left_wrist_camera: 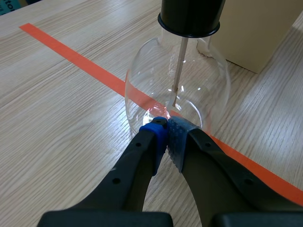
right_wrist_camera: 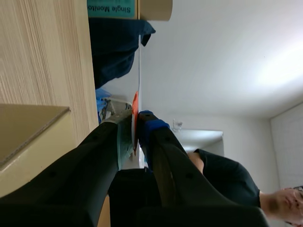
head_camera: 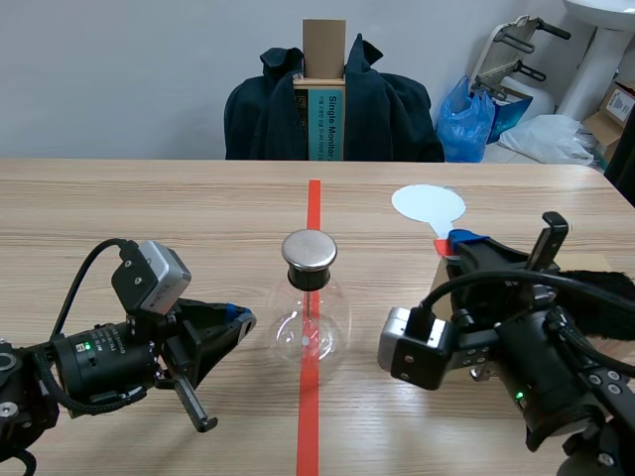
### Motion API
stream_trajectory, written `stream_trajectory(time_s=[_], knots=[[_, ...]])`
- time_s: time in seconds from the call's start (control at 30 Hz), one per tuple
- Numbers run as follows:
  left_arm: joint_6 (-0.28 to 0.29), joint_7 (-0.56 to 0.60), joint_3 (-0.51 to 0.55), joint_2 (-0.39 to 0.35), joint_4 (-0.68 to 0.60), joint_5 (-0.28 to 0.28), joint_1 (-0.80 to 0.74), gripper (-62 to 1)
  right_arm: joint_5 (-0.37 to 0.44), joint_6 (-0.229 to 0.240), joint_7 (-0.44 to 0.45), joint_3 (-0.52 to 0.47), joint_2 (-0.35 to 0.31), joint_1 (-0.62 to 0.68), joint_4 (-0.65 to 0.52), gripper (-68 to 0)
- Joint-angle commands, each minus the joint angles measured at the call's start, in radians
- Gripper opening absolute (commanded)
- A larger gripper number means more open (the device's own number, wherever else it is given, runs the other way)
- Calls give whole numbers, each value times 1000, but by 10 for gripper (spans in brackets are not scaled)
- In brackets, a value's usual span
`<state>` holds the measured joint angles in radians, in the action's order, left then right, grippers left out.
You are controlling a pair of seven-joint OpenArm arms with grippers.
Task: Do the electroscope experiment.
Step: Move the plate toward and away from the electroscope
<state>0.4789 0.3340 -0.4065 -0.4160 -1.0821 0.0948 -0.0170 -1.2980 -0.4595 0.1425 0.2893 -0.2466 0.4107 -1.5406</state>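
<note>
Work is only starting: we are pinching the paddle [head_camera: 427, 203] in our right end effector [right_wrist_camera: 136, 117], away from the flask [head_camera: 310, 322], pressing our left end effector [left_wrist_camera: 166, 126] together.

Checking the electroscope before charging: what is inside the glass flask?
A thin rod hangs from the black stopper inside the flask. Its upper end is hidden by the stopper; foil leaves cannot be made out.
</note>
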Motion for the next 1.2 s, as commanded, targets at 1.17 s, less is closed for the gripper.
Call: stream_trajectory(time_s=[1.17], knots=[[2, 17, 1, 3, -13, 13, 3, -593, 3, -15, 443, -9, -11, -14, -18, -667]])
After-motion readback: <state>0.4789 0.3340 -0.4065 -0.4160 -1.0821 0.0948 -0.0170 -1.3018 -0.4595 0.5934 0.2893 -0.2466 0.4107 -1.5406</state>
